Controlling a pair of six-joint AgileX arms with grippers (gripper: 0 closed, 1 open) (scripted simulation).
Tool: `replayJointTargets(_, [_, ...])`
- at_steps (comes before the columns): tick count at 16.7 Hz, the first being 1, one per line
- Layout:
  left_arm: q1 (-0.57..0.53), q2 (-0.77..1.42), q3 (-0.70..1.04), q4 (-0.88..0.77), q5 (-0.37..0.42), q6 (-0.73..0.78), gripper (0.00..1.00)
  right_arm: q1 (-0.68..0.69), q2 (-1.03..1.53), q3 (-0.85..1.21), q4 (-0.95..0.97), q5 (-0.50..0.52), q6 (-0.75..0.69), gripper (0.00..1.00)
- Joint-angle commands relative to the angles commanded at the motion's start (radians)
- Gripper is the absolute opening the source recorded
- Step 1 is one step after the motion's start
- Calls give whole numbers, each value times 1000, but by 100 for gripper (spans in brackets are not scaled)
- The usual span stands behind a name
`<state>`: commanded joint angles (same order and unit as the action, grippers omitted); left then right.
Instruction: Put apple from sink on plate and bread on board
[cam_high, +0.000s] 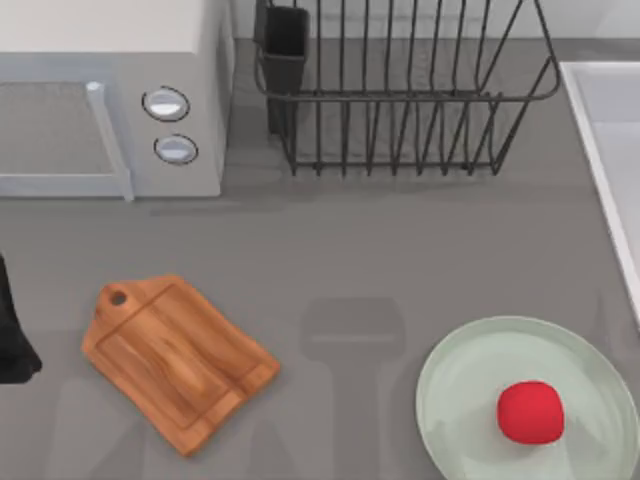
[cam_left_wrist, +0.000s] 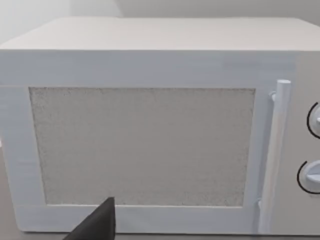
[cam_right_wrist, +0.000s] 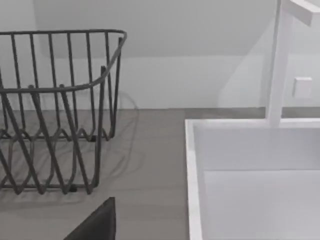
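Small, smooth, plain red roundish apple (cam_high: 531, 411), resting on the large round pale mint-green plate (cam_high: 460, 372), a little right of the plate's middle and well inside the shallow raised rim. Plate at the table's lower right, just short of the pale white-grey sink (cam_high: 603, 150), whose raised light rim runs down the right side. Rectangular brown wooden cutting board (cam_high: 176, 360) at the lower left, well apart from the plate, lying askew with its grooved face bare and its tapered handle end with the hole pointing up and to the left. Flat mid-grey countertop (cam_high: 350, 250) underneath, with soft shadows between board and plate. At the back left, a boxy white microwave (cam_high: 110, 60) with two round dials (cam_high: 166, 103) and a bar handle, door closed; just beside it, a dark wire dish rack (cam_high: 400, 100) with a black cutlery holder (cam_high: 285, 45) on its left end. Plain pale wall behind. Dark bulk of the left arm (cam_high: 12, 330) at the table's left edge, left gripper (cam_left_wrist: 97, 224) facing the microwave door; spread or pressed together cannot be told. Right gripper (cam_right_wrist: 97, 222) above the counter between rack and sink, looking toward a white upright post (cam_right_wrist: 277, 65) at the sink's back rim; claw state likewise cannot be told.
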<state>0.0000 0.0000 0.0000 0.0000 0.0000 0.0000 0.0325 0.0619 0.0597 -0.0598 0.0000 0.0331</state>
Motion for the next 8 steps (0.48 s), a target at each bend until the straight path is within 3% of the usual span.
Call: replayJointTargets(8, [0, 0, 0, 0, 0, 0, 100, -32, -62, -60, 60, 0, -33, 100])
